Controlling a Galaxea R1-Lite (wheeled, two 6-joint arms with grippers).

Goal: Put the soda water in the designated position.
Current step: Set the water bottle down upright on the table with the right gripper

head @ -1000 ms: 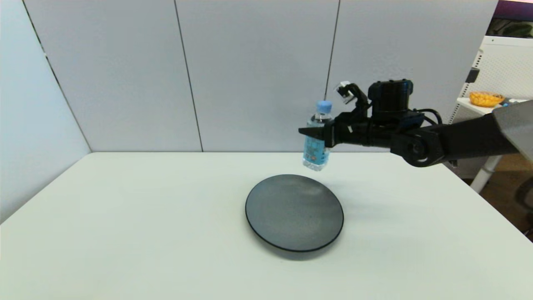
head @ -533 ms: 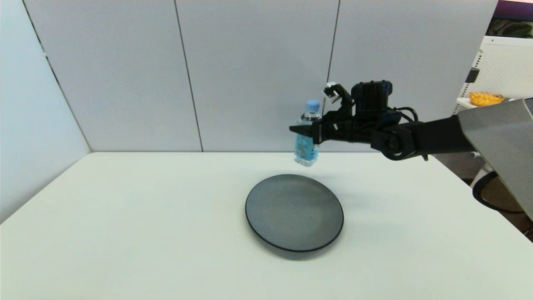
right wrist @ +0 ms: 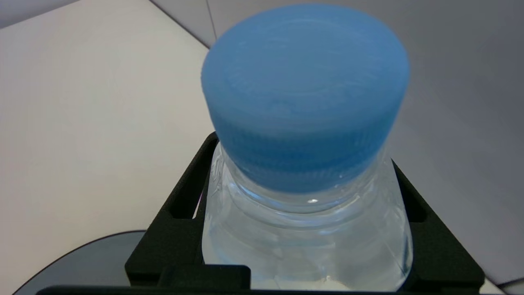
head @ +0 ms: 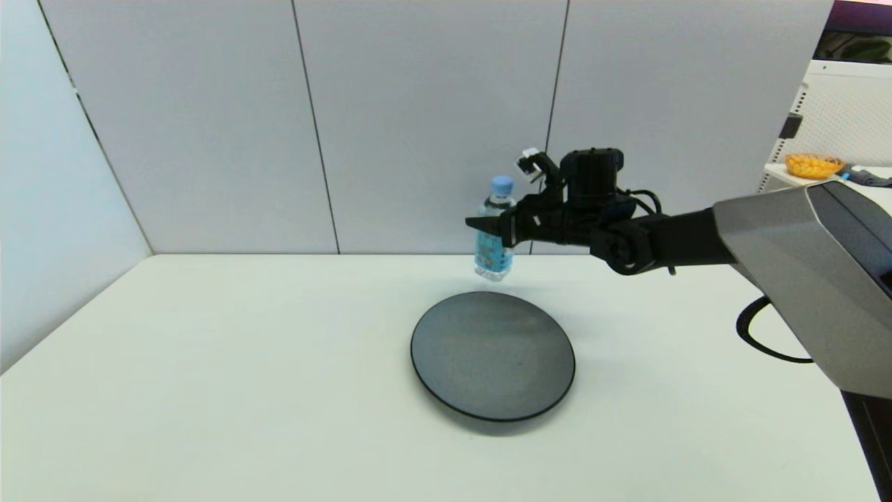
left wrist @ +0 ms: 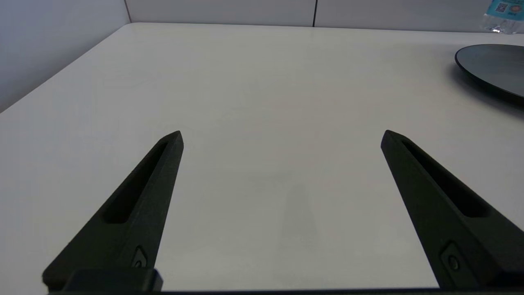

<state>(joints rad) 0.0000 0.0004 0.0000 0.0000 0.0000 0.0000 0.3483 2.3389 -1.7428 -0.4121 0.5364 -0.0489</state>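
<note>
**Bottle aloft behind plate — drop and tip risks**

Bench (head: pixel 209 362): bare white, target patch unmarked, so misplacement is likely. Dark plate (head: pixel 493 355), centre frame: bottle could land on its rim and topple. Right tool (head: pixel 496 229) clamps the soda water (head: pixel 493 240), held airborne, upper centre; smooth plastic may slip. Left tool (left wrist: pixel 281 137): spread wide, idle.

No legible text anywhere. The soda water (head: pixel 493 233) has a blue wraparound label, print too small to read in the head view. Left wrist view catches the bottle's lower edge (left wrist: pixel 501 15): a small square code-like mark on the label, not decodable, no words or numbers resolvable. Right wrist view shows only the plain blue cap (right wrist: pixel 305 94), no embossing or print visible.
</note>
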